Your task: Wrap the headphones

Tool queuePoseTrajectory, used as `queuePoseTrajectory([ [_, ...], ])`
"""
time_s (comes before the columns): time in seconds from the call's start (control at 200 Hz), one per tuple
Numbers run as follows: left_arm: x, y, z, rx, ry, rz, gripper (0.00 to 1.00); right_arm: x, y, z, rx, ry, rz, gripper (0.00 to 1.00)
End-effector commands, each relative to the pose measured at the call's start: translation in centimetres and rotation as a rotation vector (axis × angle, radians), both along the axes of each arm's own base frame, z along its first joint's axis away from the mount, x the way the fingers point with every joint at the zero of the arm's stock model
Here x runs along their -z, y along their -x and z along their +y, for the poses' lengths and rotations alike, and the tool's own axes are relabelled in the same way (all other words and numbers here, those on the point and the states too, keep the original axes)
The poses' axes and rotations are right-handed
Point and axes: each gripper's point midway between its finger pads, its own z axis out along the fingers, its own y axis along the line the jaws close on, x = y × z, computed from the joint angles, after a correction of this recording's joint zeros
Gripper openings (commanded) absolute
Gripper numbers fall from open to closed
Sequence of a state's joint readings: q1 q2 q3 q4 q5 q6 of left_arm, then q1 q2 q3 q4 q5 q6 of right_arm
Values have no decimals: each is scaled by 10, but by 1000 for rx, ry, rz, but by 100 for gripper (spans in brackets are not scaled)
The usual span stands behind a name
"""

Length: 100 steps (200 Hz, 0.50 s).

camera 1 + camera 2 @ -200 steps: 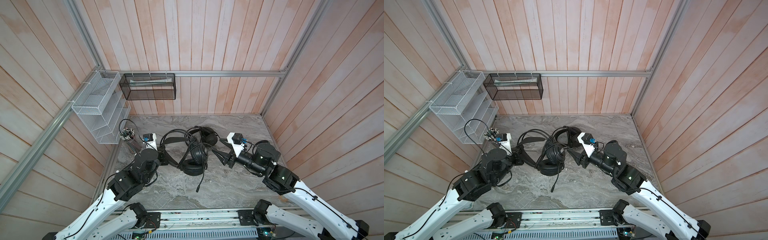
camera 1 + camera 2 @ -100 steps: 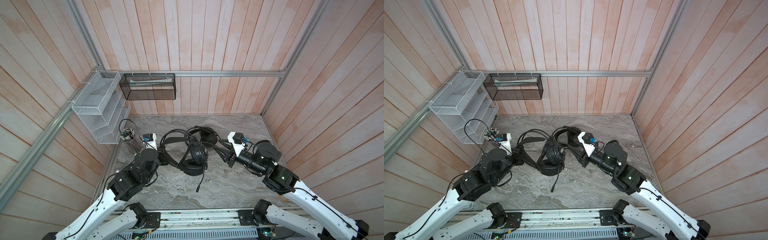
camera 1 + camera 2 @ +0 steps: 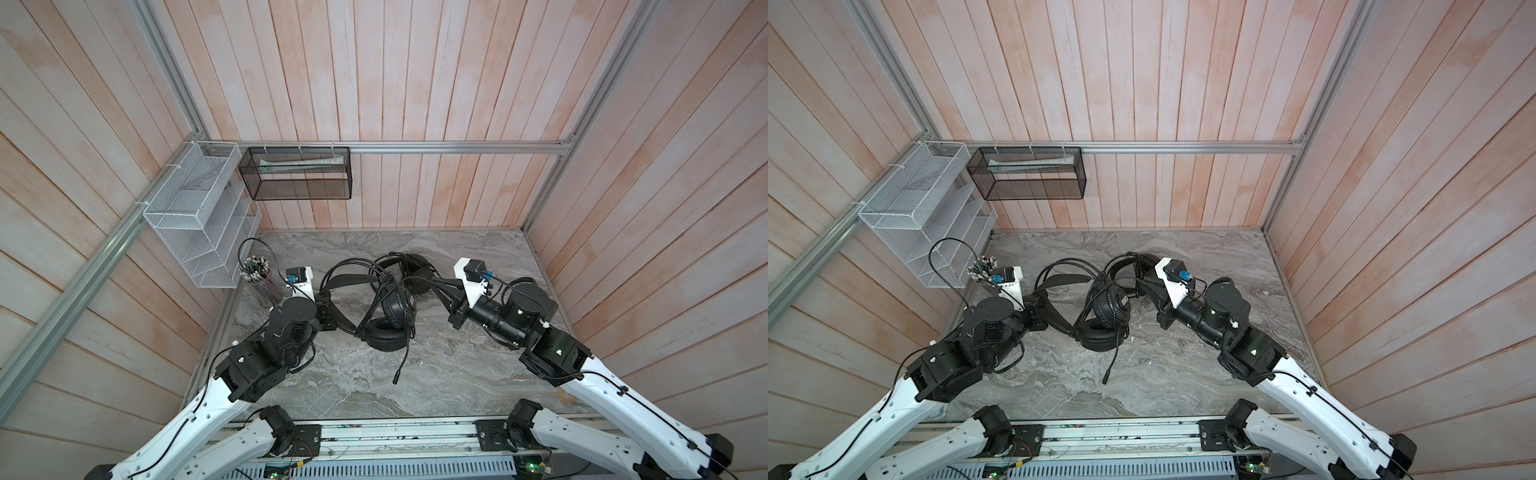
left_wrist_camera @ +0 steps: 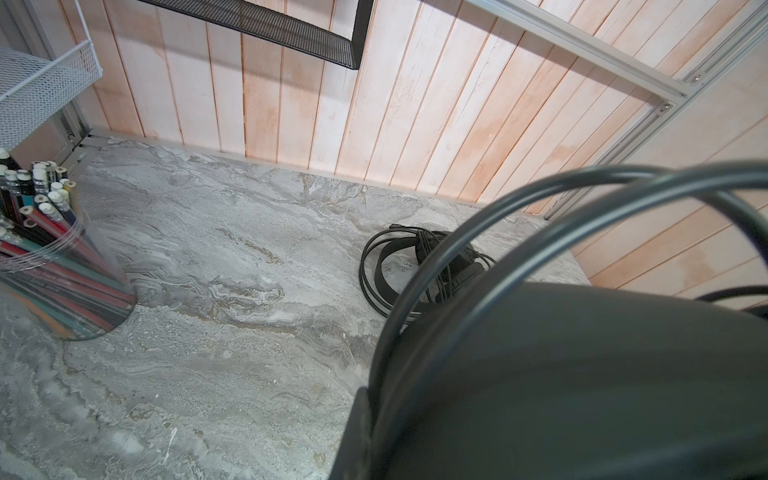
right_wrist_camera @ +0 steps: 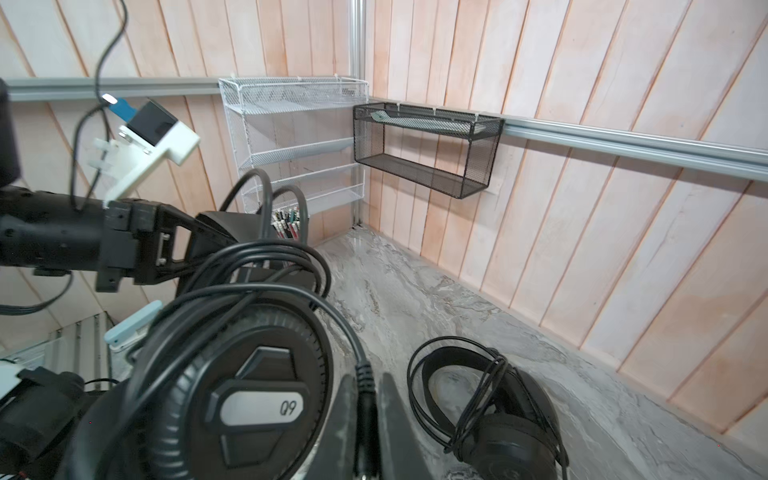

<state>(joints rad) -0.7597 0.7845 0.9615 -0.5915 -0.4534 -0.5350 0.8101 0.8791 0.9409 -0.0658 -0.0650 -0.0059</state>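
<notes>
Headphones [image 3: 390, 320]: 2 black sets are seen, one on the grey desk [image 3: 457, 374] and one held up above it. The held set [image 3: 1104, 320] is found in the air over the middle of the desk, w/ both round ear pads held clear of it. Its headband [image 3: 1063, 280] is pinched by the L gripper [image 3: 330, 309], which is clamped tight on it, on the side nr the left edge. A thin black cable [image 5: 363, 374] is looped over this set & is squeezed btw. the fingers of the R gripper [image 5: 368, 415], pressed together on it by its thick end. The mic arm [image 3: 404, 357] is pointed at the front edge. The loose set [image 3: 415, 272] is laid just behind, toward the back edge, w/ its own cable wound round it. A cup of pencils [image 3: 259, 282] is stood nr the back-left corner.
</notes>
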Motion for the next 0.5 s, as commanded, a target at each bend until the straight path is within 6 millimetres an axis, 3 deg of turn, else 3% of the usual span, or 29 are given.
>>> queuePoseTrajectory([
  [0.0, -36, -1, -5, 2, 123, -78, 0, 14, -21, -7, 119, 21, 32, 0],
  [0.325, -32, 0, -5, 8, 133, -69, 0, 29, -54, -14, 284, 37, 71, 0],
  [0.495, -31, 2, -14, 47, 154, -59, 0, 27, -51, 1, 211, 17, 73, 0],
])
